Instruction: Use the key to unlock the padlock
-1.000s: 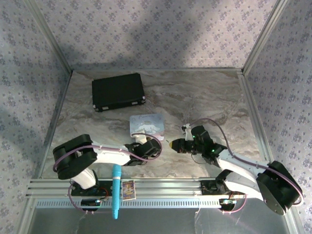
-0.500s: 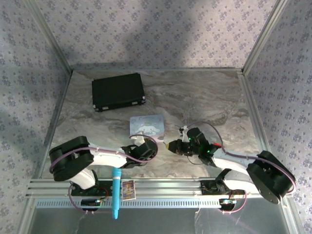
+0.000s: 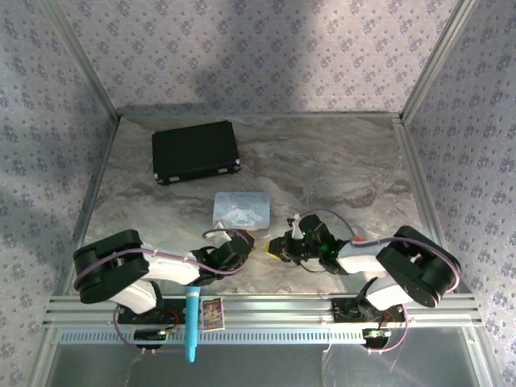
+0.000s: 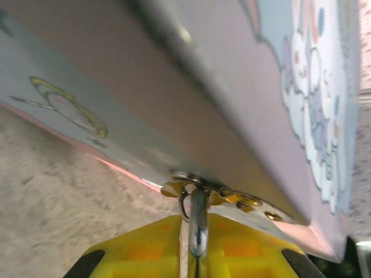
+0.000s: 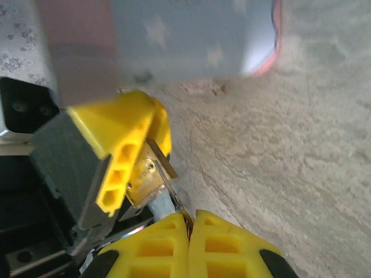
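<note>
Now, my right gripper [image 5: 188, 221]: pinched shut on the key [image 5: 174, 196], poking just ahead.
My left gripper [image 4: 197, 231]: clamped on the padlock [image 5: 145, 178], at the key's tip, hanging off the tin [image 4: 290, 87] beyond.
Done: I hold both, lined up.
To do: insert, turn, free shackle.

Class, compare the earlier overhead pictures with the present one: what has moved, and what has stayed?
The right pincer, shut on the key, slid left and nearer, closing on the left pincer, which grips the padlock and rose slightly. The black case and blue pen stayed put.
</note>
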Robot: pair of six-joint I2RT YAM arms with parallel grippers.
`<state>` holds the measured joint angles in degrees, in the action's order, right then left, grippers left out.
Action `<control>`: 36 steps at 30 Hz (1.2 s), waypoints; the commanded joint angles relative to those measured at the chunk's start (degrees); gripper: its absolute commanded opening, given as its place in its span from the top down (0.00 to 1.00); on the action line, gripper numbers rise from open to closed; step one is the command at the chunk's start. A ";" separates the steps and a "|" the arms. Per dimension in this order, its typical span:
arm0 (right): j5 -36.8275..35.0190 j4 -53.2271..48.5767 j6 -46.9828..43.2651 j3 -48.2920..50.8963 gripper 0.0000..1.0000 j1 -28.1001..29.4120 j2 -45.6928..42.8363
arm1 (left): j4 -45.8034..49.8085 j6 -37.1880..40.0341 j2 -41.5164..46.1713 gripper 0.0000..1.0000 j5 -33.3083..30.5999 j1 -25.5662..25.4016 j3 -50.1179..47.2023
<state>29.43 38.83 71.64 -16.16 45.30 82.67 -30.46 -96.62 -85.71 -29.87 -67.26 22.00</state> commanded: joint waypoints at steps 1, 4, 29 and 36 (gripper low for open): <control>3.18 5.12 3.06 0.31 1.00 0.34 2.06 | -11.24 -3.11 -2.97 0.98 -0.90 -0.23 -1.08; 5.15 6.82 3.60 0.68 1.00 0.14 3.02 | -12.88 -3.31 -4.52 1.00 -0.54 -0.24 -0.95; 10.98 11.18 5.19 3.17 1.00 -3.19 4.77 | -15.58 -3.84 -5.47 1.00 -1.56 -0.12 -2.13; 11.79 13.11 5.29 1.77 1.00 -3.51 6.82 | -16.82 -3.39 -5.52 1.00 -0.91 -0.06 -2.13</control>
<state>39.94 51.29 77.36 -13.45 42.33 88.71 -43.55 -99.74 -90.54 -31.09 -67.24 19.77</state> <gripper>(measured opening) 0.051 0.138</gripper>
